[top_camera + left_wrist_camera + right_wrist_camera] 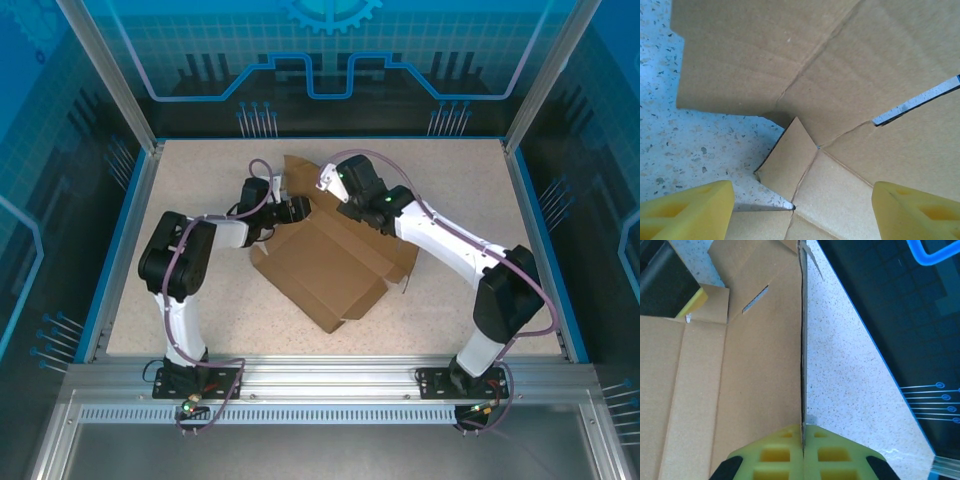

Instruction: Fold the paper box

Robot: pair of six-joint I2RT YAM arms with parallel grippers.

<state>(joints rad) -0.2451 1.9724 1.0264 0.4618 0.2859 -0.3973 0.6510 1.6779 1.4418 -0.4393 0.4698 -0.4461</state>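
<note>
The paper box [330, 265] is a brown corrugated sheet lying mid-table, partly folded, with flaps raised at its far side. My right gripper [803, 432] is shut on the top edge of an upright side wall [765, 365] of the box, and it sits at the box's far edge [338, 203]. My left gripper [300, 210] is at the far left corner of the box. Its yellow fingers [685, 210] stand wide apart and open. A small folded corner flap [790, 160] and creased panels [840, 75] lie between the fingers without touching them.
The speckled table [200, 180] has a blue rim [530, 240] and aluminium posts at the back corners. In the right wrist view the table edge [875, 355] runs close to the held wall. A slot [755, 299] is cut in one raised flap.
</note>
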